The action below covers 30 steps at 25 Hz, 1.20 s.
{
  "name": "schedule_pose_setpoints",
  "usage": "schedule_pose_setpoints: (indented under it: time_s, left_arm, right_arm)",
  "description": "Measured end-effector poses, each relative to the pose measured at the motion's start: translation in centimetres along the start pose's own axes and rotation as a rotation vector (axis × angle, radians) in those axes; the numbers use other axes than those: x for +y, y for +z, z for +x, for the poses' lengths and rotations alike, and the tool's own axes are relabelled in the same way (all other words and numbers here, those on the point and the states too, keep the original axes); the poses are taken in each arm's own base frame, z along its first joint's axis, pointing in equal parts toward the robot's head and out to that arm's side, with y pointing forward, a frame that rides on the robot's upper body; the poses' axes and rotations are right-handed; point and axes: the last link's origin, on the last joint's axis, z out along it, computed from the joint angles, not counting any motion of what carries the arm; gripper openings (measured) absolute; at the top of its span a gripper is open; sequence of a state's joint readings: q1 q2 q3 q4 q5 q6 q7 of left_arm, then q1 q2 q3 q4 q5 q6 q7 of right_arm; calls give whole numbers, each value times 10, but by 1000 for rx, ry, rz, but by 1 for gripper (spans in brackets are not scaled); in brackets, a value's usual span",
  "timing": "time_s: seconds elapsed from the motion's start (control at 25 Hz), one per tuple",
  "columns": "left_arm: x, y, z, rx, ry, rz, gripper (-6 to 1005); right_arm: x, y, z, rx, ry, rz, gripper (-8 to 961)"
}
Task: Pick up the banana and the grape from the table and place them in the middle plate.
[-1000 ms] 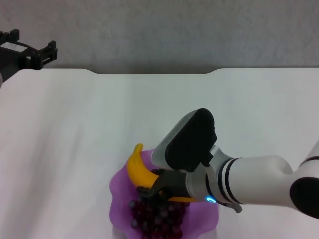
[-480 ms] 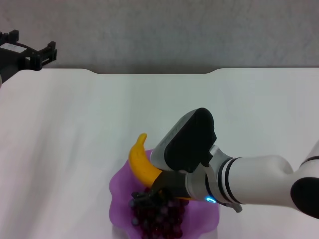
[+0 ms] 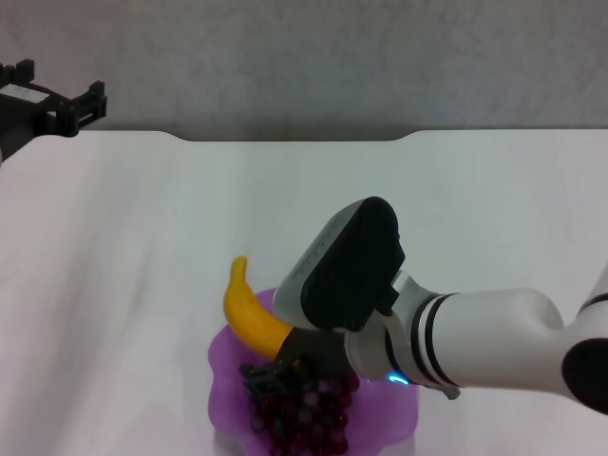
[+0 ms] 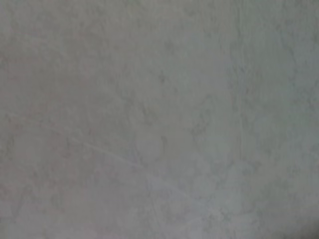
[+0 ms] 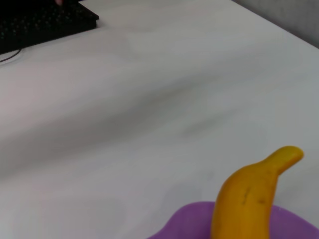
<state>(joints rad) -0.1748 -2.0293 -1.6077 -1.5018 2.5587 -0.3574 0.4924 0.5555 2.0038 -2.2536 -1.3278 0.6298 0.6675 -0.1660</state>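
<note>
The yellow banana [image 3: 249,313] rests tilted over the far left rim of the purple plate [image 3: 226,385], its tip pointing up and away. My right gripper [image 3: 275,372] is open at its lower end, just above the dark red grapes [image 3: 306,418] that lie in the plate. The right wrist view shows the banana [image 5: 249,196] rising over the plate's rim [image 5: 187,221], with the white table [image 5: 124,99] beyond. My left gripper [image 3: 57,95] is parked open at the table's far left corner.
The white table [image 3: 142,218] has a notched far edge, with a grey wall behind it. A flat black object [image 5: 45,20] lies at the far end in the right wrist view. The left wrist view shows only a plain grey surface.
My right gripper has opened and lifted slightly, and the banana's tip now stands higher and further left over the plate's rim. The left arm has not moved.
</note>
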Motion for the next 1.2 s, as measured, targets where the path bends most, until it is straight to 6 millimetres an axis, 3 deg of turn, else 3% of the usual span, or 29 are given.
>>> schedule_pose_setpoints:
  time_s: [0.8,1.0,1.2]
  left_arm:
    - [-1,-1,-1,-2,-1,3,865]
    - [0,0,-1,-3,-1,1,865]
    - [0,1,-2,-7,-1,-1,865]
  right_arm:
    - [1,-45,-21,-157,-72,117,878]
    - [-29,-60,-28,-253,21,207,877]
    - [-78,-78,-21,-362,153,347,877]
